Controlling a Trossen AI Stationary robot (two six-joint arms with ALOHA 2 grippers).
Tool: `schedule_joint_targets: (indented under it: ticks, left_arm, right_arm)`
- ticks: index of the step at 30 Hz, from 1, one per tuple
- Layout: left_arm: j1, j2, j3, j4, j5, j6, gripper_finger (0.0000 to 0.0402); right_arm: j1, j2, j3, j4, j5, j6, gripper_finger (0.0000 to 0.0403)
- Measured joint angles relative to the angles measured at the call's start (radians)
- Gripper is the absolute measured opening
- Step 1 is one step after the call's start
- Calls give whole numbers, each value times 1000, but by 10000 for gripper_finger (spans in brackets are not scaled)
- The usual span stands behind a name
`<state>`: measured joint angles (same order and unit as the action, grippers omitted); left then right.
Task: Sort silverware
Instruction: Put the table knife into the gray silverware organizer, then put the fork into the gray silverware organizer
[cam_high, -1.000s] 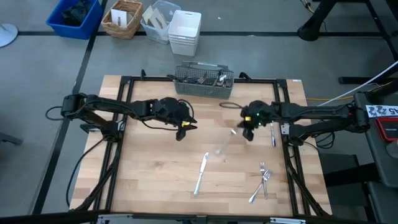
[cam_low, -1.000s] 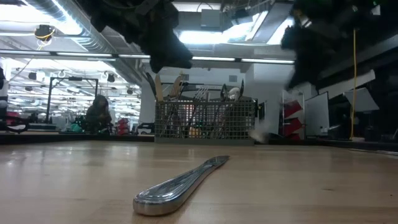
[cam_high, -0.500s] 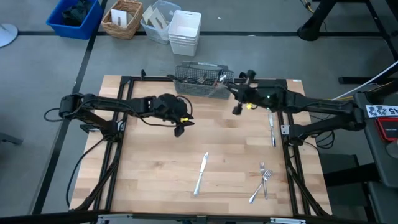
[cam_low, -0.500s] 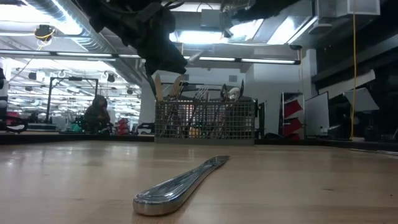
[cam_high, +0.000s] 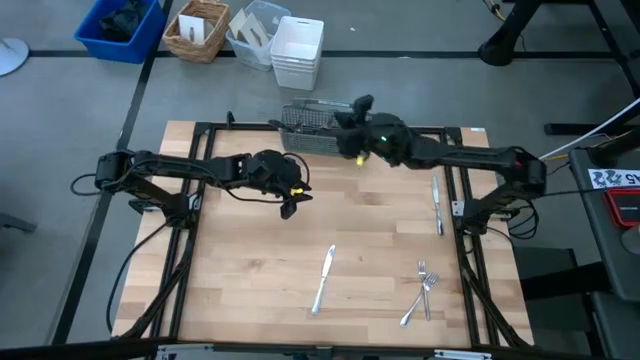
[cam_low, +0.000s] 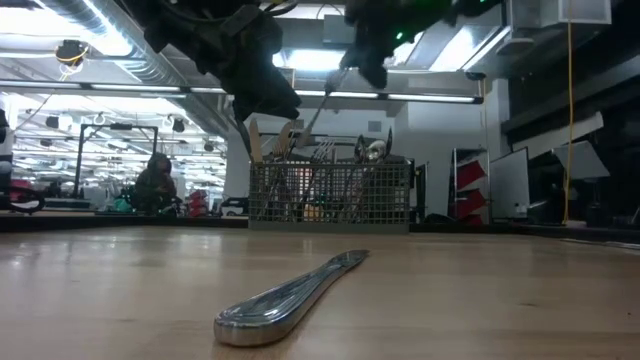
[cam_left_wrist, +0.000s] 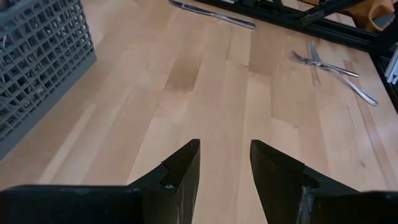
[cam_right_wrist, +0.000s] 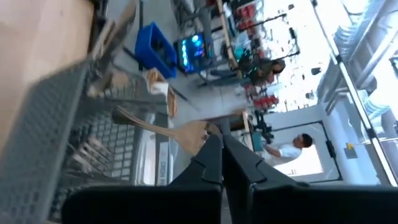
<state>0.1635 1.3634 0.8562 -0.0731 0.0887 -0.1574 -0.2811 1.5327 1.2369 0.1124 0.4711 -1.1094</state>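
While two forks (cam_high: 424, 286) cross, two knives (cam_high: 323, 278)

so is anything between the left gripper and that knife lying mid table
nothing visible: the left gripper hangs open above the table, with only bare wood between it and the knife. the right gripper is off over the caddy, shut on a slim piece of silverware.

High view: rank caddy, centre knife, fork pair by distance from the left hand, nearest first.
From the left hand:
1. Wire-mesh caddy, at the table's back edge.
2. Knife, front centre; close to the caddy's distance, slightly farther.
3. Fork pair, front right, clearly farthest.
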Motion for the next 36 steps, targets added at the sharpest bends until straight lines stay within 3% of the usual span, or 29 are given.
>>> schedule_joint_targets:
  ticks: [10, 19, 28, 31, 36]
  left_arm:
    - [0, 0, 0, 0, 0, 33, 133]
    - [1, 1, 0, -2, -1, 34, 133]
    - [1, 1, 0, -3, -1, 34, 133]
    - [1, 1, 0, -3, -1, 25, 133]
    - [1, 1, 0, -3, -1, -16, 133]
  right_arm:
    - [-82, 182, 73, -9, -108, -78, 5]
    - [-79, 221, 73, -31, -125, -78, 8]
    - [-78, 221, 73, -39, -131, -77, 97]
    - [-66, 220, 73, -35, -53, -76, 120]
    - [-28, 220, 73, -24, 217, -77, 130]
